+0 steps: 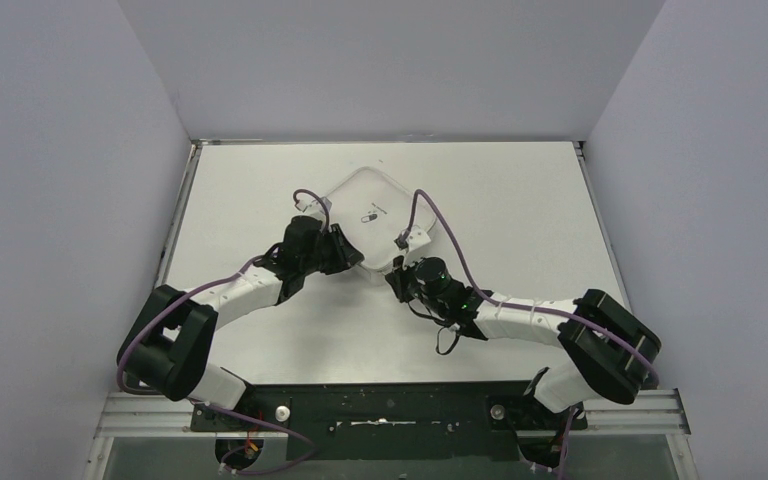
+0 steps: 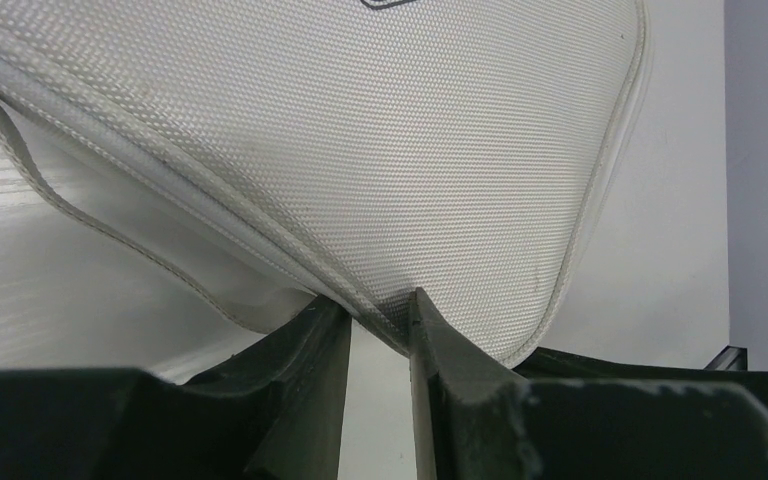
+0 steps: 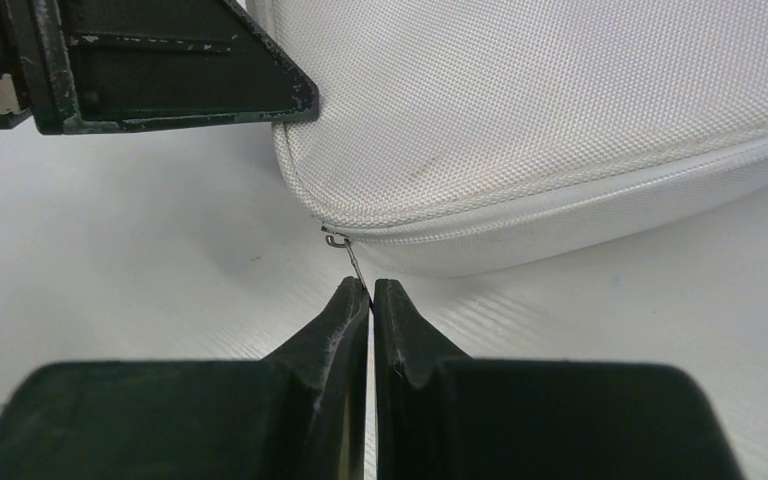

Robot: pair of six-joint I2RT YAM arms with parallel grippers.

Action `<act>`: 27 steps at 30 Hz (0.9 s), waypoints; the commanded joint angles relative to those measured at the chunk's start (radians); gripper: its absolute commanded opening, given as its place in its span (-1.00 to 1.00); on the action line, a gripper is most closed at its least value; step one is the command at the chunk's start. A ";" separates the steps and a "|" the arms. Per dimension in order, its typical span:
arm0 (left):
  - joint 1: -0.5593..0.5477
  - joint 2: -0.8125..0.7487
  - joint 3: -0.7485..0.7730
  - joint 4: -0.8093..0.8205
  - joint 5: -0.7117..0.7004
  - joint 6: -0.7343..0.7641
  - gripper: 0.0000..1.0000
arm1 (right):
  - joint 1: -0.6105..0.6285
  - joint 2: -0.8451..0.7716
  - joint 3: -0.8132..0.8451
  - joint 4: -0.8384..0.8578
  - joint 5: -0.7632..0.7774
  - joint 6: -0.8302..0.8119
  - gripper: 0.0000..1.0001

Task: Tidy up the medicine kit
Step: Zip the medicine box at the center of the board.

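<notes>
Two grippers at the near edge of the medicine kit, and a zip seam running off to the right.

Midway across the tabletop (image 1: 520, 200) and towards its far side lay the medicine kit (image 1: 375, 215), a flat, pale woven square with rounded corners, straight ahead of both arms. The left gripper (image 2: 380, 312) reached in at the near-left rounded corner, its jaws narrowed over the piped rim, seemingly clamping it, though the contact was hard to make out. The right gripper (image 3: 371, 290) sat just beside it at the same near edge, clenched on the thin metal zipper pull (image 3: 356, 258), which stuck out towards it from the corner. From that pull the zip seam (image 3: 580, 195) ran away rightward along the kit's side wall. My judgement was that the right arm, already on the pull, would have to follow that line while the left steadied the case.
</notes>
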 commanded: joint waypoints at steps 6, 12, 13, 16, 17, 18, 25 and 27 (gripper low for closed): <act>0.039 0.024 -0.028 -0.130 -0.161 0.156 -0.73 | -0.188 -0.014 -0.037 0.006 0.060 -0.079 -1.00; 0.039 0.025 -0.040 -0.109 -0.154 0.166 -0.76 | -0.234 0.012 -0.022 0.044 0.028 -0.104 -1.00; 0.039 0.030 -0.037 -0.111 -0.151 0.170 -0.77 | -0.237 0.016 -0.018 0.044 0.021 -0.112 -1.00; 0.039 0.042 -0.028 -0.119 -0.145 0.175 -0.79 | -0.236 0.011 -0.021 0.044 0.006 -0.113 -1.00; 0.039 0.043 -0.028 -0.122 -0.146 0.175 -0.79 | -0.235 0.005 -0.029 0.045 0.004 -0.110 -1.00; 0.039 0.041 -0.026 -0.123 -0.147 0.176 -0.79 | -0.237 0.002 -0.040 0.046 -0.011 -0.105 -1.00; 0.034 0.035 -0.024 -0.099 -0.128 0.155 -0.75 | -0.242 0.026 -0.073 0.111 -0.196 -0.099 -0.68; 0.034 0.034 -0.020 -0.100 -0.103 0.150 -0.75 | -0.245 0.027 -0.076 0.126 -0.201 -0.091 -0.67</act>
